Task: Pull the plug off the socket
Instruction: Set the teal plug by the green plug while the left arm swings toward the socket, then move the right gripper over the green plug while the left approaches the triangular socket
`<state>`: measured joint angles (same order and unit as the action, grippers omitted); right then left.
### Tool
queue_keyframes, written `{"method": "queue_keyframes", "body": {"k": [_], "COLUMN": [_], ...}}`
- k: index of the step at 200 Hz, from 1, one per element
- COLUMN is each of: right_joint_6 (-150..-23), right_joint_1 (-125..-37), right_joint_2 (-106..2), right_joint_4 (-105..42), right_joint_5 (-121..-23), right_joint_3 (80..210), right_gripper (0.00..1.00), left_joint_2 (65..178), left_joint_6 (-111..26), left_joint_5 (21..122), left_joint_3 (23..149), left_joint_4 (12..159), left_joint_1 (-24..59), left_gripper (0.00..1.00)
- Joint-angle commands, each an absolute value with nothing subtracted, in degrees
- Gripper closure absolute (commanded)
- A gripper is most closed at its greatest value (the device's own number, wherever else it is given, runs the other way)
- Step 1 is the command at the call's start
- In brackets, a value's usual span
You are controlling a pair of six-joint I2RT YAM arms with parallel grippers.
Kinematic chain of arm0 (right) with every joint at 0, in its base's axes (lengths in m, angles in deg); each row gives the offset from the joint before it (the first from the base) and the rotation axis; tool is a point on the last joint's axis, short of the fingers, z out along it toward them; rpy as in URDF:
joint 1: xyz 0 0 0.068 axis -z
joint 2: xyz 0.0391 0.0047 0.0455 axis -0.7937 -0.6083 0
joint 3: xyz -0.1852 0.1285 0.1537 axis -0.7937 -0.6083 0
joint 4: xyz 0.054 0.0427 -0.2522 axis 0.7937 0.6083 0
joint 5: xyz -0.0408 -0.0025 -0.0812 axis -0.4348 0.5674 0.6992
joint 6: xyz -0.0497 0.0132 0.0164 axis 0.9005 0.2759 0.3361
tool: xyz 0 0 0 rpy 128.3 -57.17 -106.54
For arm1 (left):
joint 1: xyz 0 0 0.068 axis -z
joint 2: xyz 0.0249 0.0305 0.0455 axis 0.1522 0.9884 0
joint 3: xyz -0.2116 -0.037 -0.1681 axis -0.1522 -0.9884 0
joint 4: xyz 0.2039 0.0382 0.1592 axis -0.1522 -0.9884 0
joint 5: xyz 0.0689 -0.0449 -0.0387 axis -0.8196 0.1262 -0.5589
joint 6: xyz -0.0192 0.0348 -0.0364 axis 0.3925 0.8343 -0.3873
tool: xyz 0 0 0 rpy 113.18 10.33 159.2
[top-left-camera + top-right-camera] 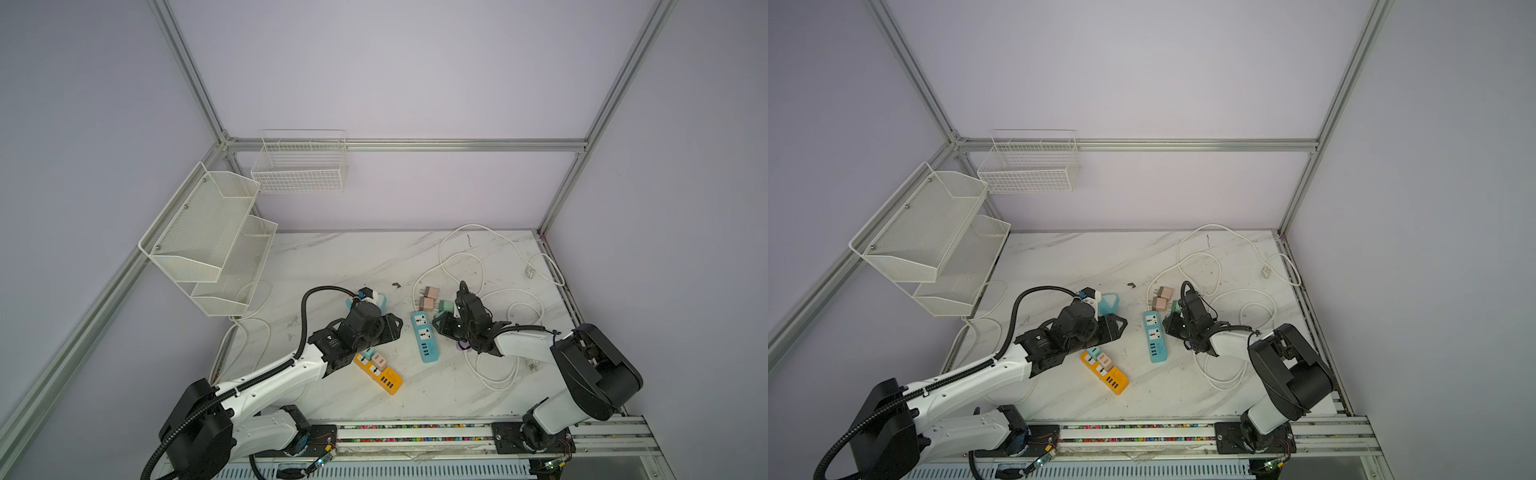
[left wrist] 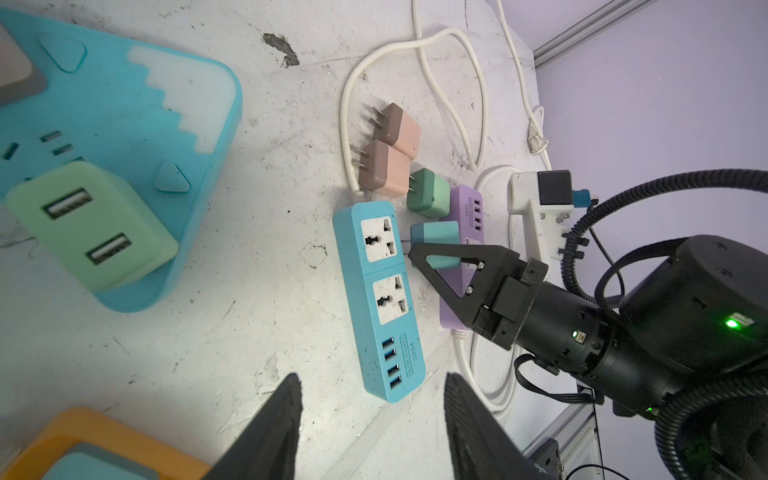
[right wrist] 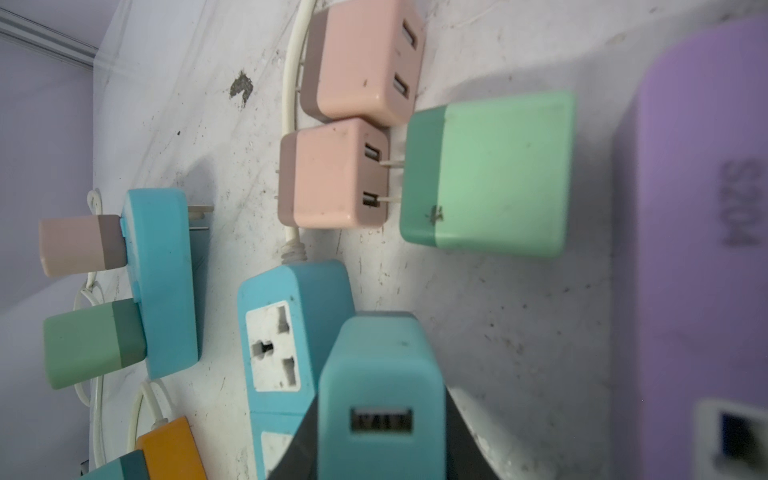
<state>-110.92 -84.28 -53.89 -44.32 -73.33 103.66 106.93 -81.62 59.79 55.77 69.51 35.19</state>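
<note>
My right pincer [image 3: 380,449] is pinching a teal plug [image 3: 378,374] by its two sides, one dark finger [image 3: 461,440] pressed against each. From the left wrist camera I see the plug's [image 2: 436,243] bare metal prongs pointing toward the blue power strip [image 2: 378,299], so it sits in no socket. It hangs over the gap between the purple power strip [image 2: 467,203] and the blue one.

In both top views this pincer [image 1: 442,322] sits low over the bench [image 1: 332,257], right of centre, with the blue power strip [image 1: 424,336] just to its left.

My left pincer [image 2: 372,378] is spread, with nothing between its fingers [image 2: 286,419]. In a top view it [image 1: 1117,324] is left of the blue power strip [image 1: 1155,336] and above the orange power strip [image 1: 1104,370], which has a teal and a pink plug seated in it.

Above the blue strip lie two pink plugs [image 2: 399,129] [image 2: 384,168] and a green plug [image 2: 428,193], all loose on the bench with their prongs showing. A blue socket block [image 2: 124,104] near the left arm carries a pale green plug [image 2: 91,224]. White cords [image 1: 461,257] loop across the upper right of the bench.
</note>
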Motion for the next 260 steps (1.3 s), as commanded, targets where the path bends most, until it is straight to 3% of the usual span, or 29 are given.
{"method": "queue_keyframes", "body": {"k": [1,127,201,260], "right_joint_6": [-112.2,-108.5,-104.1,-103.2], "right_joint_1": [-84.0,-83.9,-84.7,-90.2], "right_joint_2": [-53.7,-46.8,-41.2,-38.8], "right_joint_4": [-46.3,-31.3,-18.1,-8.7], "right_joint_5": [-72.5,-67.4,-64.2,-59.8], "right_joint_3": [103.7,107.3,113.2,119.2], "right_gripper": [0.74,0.34,0.31,0.3], "left_joint_2": [106.7,103.2,97.7,93.3], "left_joint_6": [-81.7,-81.0,-80.0,-77.5], "left_joint_5": [59.6,58.8,60.1,62.5], "left_joint_3": [53.8,53.2,53.6,55.2], "left_joint_4": [70.2,68.6,64.5,57.9], "left_joint_1": [34.7,33.5,29.8,24.5], "left_gripper": [0.44,0.44,0.42,0.39]}}
